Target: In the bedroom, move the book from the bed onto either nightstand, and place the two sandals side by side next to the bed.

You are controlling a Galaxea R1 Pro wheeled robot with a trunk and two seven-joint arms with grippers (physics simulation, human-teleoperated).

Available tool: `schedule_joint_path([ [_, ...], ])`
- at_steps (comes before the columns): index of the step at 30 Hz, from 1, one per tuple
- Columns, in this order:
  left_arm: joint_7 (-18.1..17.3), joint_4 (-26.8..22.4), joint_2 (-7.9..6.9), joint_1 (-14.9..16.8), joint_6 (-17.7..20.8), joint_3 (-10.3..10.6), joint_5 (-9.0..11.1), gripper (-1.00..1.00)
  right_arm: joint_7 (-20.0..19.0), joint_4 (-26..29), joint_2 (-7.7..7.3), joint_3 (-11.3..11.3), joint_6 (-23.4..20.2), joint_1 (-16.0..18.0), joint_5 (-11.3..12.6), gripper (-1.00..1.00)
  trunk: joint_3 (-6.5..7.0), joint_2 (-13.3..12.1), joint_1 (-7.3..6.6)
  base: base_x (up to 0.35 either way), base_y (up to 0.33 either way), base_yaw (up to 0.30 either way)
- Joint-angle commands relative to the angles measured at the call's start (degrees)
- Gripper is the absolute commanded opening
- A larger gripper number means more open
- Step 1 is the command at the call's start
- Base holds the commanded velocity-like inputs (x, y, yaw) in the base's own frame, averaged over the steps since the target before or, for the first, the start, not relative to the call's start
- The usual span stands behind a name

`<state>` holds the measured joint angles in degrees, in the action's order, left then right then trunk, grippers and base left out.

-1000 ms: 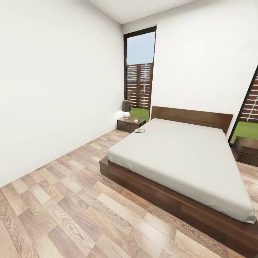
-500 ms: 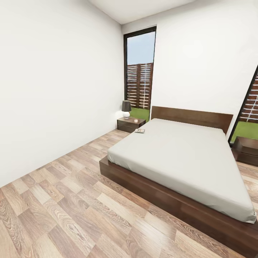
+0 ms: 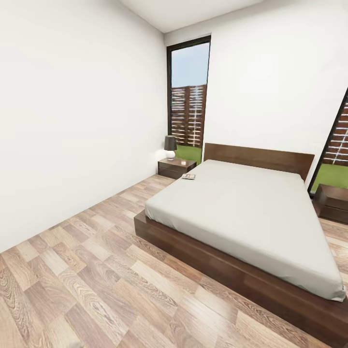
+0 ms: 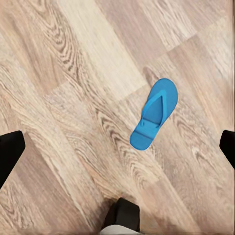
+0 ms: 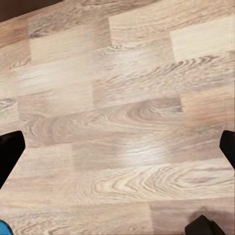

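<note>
Book (image 3: 188,176) on bed (image 3: 251,212) corner by nightstand (image 3: 176,167), one sandal (image 4: 153,113) on floor (image 4: 73,73) under left gripper (image 4: 117,147), fingers wide apart and empty, right gripper (image 5: 117,147) likewise over bare planks

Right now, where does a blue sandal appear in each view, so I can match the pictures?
Left wrist: sandal flat on the planks, strap up, between the left gripper's fingers.
Right wrist: blue sliver at the frame edge, probably a sandal.
Head: the shared landmark, the plank floor, left of the bed.
</note>
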<state>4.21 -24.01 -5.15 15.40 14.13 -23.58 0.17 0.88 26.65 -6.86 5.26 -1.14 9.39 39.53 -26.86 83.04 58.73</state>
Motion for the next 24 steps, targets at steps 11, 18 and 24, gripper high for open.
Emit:
schedule_joint_path([
  [11,1.15,0.16,0.11,7.48,11.57,-0.26,0.03,1.0,-0.29,0.23,-0.24,0.54,-1.36,1.78,4.54,1.0,-0.07,0.03,0.0,0.0,0.0,0.0],
  [18,1.54,0.01,0.31,10.54,17.55,-0.19,-0.16,1.0,0.03,0.23,-0.1,0.83,-0.62,1.91,4.75,1.0,-0.07,0.03,0.0,0.0,0.0,0.0],
  [24,1.51,-0.05,0.67,13.32,24.36,-0.1,-0.17,1.0,-0.09,0.23,-0.03,0.63,1.44,1.94,4.48,1.0,-0.07,0.03,0.0,0.0,0.0,0.0],
])
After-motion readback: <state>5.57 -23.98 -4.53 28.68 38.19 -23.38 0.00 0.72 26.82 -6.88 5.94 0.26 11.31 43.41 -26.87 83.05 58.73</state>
